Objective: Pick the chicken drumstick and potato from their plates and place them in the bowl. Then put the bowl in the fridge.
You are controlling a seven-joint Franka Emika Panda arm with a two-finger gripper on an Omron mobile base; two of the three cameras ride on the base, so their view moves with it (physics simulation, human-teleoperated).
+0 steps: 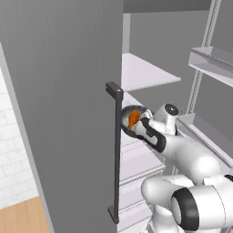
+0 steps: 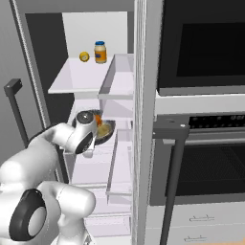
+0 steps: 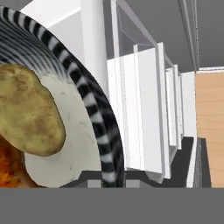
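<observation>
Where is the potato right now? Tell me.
The potato lies in the bowl beside the drumstick, at the hand view's left. The claw holds that bowl at the open fridge, level with its middle shelf.

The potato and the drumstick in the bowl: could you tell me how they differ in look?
The potato is yellowish-tan and smooth; the drumstick is orange-brown and rough. In the hand view the potato shows almost whole, while the drumstick is partly hidden by it. Both lie in the bowl.
</observation>
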